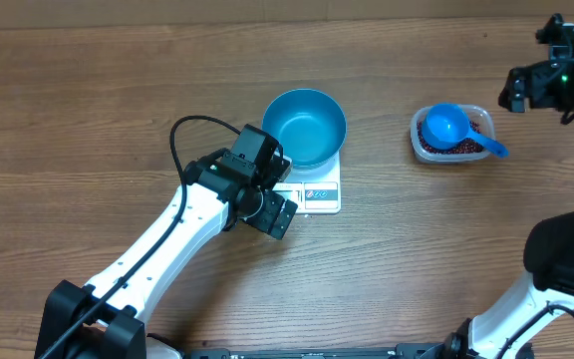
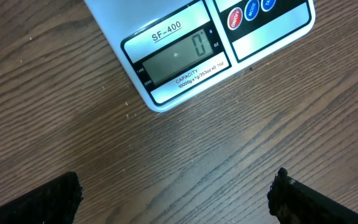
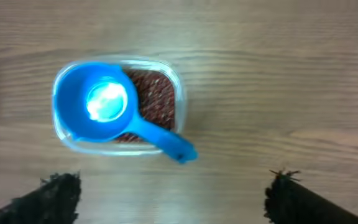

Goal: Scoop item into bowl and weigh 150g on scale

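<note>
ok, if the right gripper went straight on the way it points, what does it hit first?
Likely the scoop handle jutting over the near rim of the tub, else bare table just short of it; depth is unclear. The right gripper is open and empty.

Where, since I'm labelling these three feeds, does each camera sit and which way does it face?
Overhead: fixed above the table, looking down on bowl, scale and tub; left arm and right arm show.
Left wrist: on the left arm, looking down at the scale's display; open left claw frames the bottom corners.
Right wrist: on the right arm, looking down at the scoop lying on beans in the tub; open right claw frames the bottom.
Shared: overhead and left wrist show the scale; overhead and right wrist the tub.
</note>
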You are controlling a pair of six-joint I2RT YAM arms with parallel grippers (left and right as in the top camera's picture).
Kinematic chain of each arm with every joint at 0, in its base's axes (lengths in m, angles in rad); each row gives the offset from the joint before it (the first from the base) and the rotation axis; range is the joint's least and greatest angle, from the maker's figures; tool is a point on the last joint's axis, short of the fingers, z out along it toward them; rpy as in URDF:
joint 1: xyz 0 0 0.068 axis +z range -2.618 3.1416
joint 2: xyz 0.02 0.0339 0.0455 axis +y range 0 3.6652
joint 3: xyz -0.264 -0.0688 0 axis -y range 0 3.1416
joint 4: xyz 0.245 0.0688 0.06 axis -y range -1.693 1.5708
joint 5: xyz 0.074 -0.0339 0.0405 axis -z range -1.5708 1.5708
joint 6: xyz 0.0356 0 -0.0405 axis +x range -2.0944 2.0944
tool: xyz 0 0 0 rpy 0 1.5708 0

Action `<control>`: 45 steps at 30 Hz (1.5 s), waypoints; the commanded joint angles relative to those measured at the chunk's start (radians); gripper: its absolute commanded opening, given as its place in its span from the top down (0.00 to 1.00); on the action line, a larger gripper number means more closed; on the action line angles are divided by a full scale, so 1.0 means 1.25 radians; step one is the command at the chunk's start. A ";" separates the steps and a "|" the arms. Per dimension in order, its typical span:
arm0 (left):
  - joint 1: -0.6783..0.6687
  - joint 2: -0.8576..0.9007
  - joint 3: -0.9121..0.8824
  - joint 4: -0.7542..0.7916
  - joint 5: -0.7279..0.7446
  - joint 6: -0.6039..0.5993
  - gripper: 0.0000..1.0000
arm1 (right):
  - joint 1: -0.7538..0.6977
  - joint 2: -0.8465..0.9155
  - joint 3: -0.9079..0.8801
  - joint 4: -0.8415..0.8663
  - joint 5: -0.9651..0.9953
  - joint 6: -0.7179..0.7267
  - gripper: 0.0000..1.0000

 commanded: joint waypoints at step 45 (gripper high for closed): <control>0.003 -0.015 0.003 0.001 -0.003 0.015 0.00 | -0.031 0.097 -0.297 0.190 -0.226 -0.546 0.51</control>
